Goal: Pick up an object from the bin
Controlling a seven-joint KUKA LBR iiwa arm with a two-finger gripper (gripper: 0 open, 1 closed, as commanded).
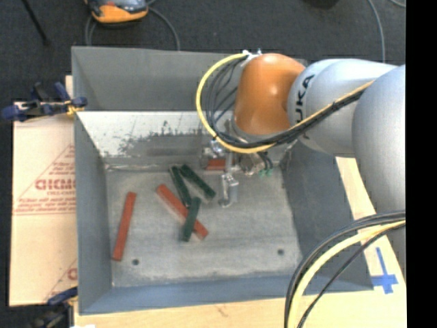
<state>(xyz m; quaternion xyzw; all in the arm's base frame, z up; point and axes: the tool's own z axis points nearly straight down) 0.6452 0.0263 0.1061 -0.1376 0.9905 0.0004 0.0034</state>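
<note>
My gripper [227, 194] hangs low over the bin floor, right of the middle, just to the right of a small cluster of sticks. Closest to it are two dark green sticks [193, 181] lying side by side at a slant, their right ends almost under the gripper. Below them a third dark green stick [190, 221] lies across a red stick [179, 209]. A short bit of something red [215, 162] shows by the back wall, partly hidden under the gripper's body. I see nothing held in the gripper.
A longer red stick [123, 225] lies alone near the bin's left wall. The arm with its orange cover and yellow cable loop reaches in from the right and hides the bin's back right corner.
</note>
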